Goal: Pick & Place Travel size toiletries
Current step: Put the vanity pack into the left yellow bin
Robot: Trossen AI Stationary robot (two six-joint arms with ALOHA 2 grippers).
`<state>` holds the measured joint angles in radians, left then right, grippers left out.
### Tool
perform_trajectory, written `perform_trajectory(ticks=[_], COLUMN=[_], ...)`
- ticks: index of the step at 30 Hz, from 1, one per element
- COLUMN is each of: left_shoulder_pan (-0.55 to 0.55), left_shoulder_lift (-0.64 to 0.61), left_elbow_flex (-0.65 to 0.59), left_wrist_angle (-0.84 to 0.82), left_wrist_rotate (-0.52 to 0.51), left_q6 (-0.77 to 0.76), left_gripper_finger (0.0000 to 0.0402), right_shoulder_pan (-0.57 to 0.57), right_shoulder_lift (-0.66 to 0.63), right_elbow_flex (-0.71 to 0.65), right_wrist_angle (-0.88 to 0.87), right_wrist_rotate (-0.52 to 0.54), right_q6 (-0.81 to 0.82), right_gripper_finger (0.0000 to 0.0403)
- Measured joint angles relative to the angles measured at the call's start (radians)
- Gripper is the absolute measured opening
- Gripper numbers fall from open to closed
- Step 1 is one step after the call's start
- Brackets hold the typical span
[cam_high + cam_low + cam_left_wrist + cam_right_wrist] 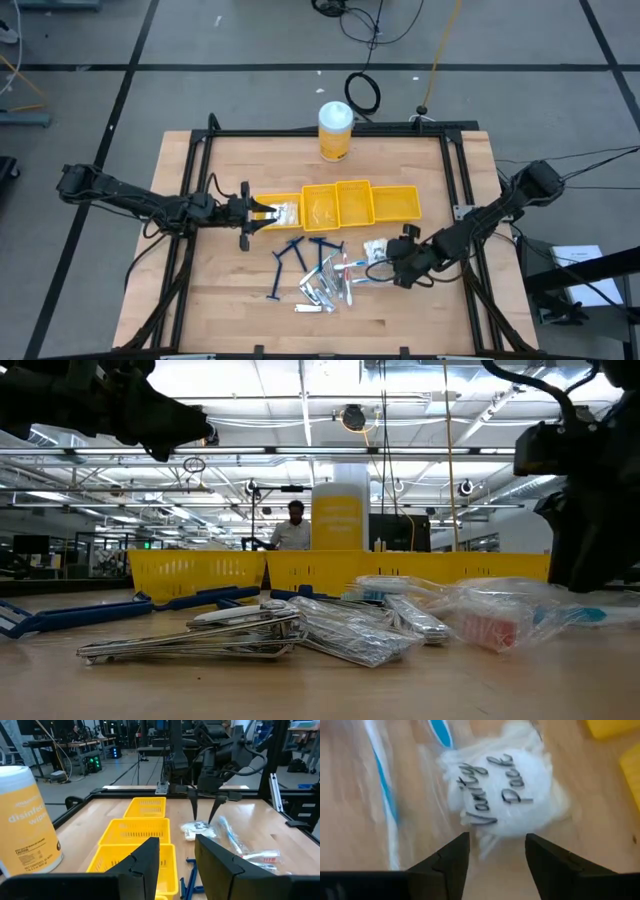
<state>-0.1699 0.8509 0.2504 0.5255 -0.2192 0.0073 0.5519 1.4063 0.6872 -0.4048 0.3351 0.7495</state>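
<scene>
Right of centre in the high view, the right gripper (392, 262) sits low over a white puffy packet (375, 248), but there its fingers merge with the dark arm. The right wrist view settles it: both fingers stand spread, a clear gap between them, and the packet (507, 795), printed "Vanity Pack", lies just past the tips, touching neither. A toothbrush (385, 790) in clear wrap runs beside the packet, cut off by the frame's upper edge.

At centre left of the high view, the left gripper (262, 212) hovers at the leftmost of four yellow bins (395, 204) set in a row. It seems to pinch something pale over that bin, though the view is too small to be sure; the left wrist view shows only its two fingers (145, 865) with a gap between them and nothing visible there, so it holds nothing.

Below the bins, in the lower middle of the high view, lie the remaining toiletries: dark blue razors (288, 258) and silvery sachets (318, 290). The low view shows the sachets (210, 635) close and the razors (60, 617) at its left edge, partly cut off. A yellow canister (335, 130) stands at the table's (230, 320) upper edge; in the low view, bins hide its base, and a person (293, 528) stands far behind.
</scene>
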Motion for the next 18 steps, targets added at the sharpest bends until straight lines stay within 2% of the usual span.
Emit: perform_trajectory(ticks=[7,16,18], left_shoulder_pan=[0.001,0.001,0.001], left_shoulder_lift=[0.0,0.0,0.0], left_elbow_flex=[0.0,0.0,0.0], left_wrist_angle=[0.0,0.0,0.0], left_wrist_rotate=[-0.005,-0.01,-0.01], left_q6=[-0.017,-0.017,-0.017], left_gripper_finger=[0.0124,0.0124,0.0124], right_shoulder_pan=[0.0,0.0,0.0], right_shoulder_lift=[0.0,0.0,0.0], right_elbow_flex=[0.0,0.0,0.0], right_wrist_angle=[0.01,0.011,0.011], right_wrist_rotate=[0.0,0.0,-0.001], right_q6=[-0.003,-0.005,-0.009], right_gripper_finger=[0.0127,0.0015,0.0005])
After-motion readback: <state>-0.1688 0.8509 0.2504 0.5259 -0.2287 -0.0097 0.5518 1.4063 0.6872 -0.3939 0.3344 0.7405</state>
